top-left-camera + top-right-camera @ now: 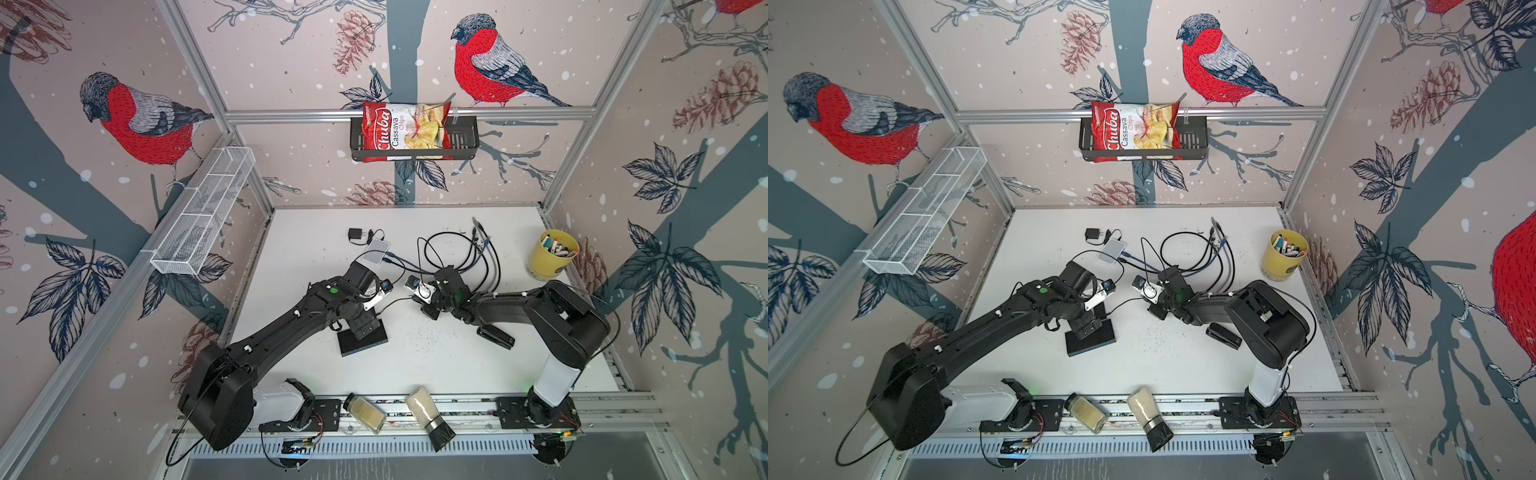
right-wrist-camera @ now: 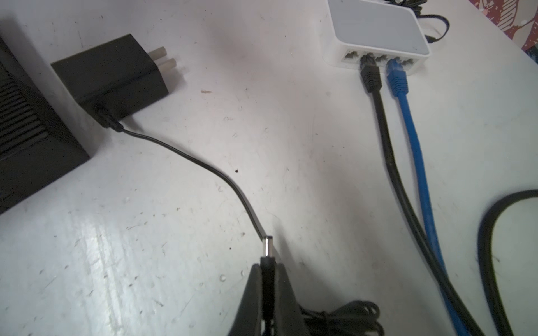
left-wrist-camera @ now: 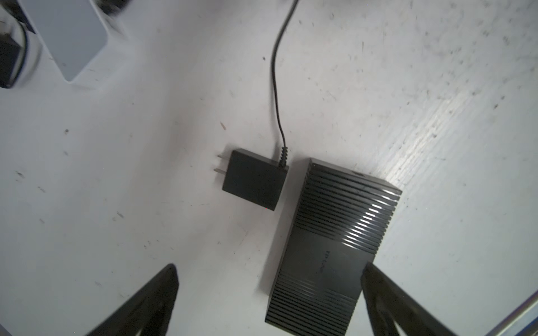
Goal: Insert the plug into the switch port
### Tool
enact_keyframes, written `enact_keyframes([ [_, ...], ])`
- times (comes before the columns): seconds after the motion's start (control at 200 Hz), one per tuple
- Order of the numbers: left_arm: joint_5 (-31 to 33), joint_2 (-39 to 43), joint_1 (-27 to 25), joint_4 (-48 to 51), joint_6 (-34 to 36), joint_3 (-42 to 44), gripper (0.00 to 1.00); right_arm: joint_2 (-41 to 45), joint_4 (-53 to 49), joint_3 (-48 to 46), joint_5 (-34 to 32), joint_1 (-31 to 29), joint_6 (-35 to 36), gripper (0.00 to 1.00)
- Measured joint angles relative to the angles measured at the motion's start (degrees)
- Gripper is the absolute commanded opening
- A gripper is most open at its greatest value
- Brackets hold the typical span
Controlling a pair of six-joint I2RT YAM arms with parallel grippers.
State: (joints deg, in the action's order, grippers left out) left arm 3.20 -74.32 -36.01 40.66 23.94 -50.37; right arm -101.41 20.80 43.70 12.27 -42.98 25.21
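Right gripper (image 2: 267, 272) is clamped on the plug (image 2: 267, 250), barrel tip poking out front; left gripper (image 3: 269, 265) hangs wide open, empty, over the black switch (image 3: 329, 241). Its port is not visible, probably on a hidden side, so the plug should be lined up square before pushing. Scuffed white table (image 1: 415, 365); bird-papered walls (image 1: 291, 62).

Chips bag (image 1: 399, 129) in black basket (image 1: 463, 141), yellow cup (image 1: 544, 264) of markers (image 1: 559, 248), stapler (image 1: 494, 336), spice jar (image 1: 368, 412), grinder (image 1: 428, 415)
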Motion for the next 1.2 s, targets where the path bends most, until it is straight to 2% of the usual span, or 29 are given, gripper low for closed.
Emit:
enact_keyframes([
  [0.16, 0.6, -1.1, -2.1, 0.5, 0.0, 1.8, 0.97, 0.0, 0.1, 0.2, 0.1, -0.3, 0.0, 0.01],
  [0.775, 1.4, -7.6, -2.8, -0.2, 0.3, 4.7, 0.96, 2.1, 0.1, 0.6, 0.3, -2.4, 0.2, 0.01],
  [0.975, 1.6, -8.9, -2.8, -2.1, 2.1, 4.7, 0.87, 3.0, -0.1, 0.4, 1.6, -3.2, 0.6, 0.01],
  [1.201, 3.2, -11.6, -2.8, -4.2, 7.3, 4.6, 0.77, 3.3, -0.6, -0.5, 5.3, -4.0, 3.4, 0.02],
])
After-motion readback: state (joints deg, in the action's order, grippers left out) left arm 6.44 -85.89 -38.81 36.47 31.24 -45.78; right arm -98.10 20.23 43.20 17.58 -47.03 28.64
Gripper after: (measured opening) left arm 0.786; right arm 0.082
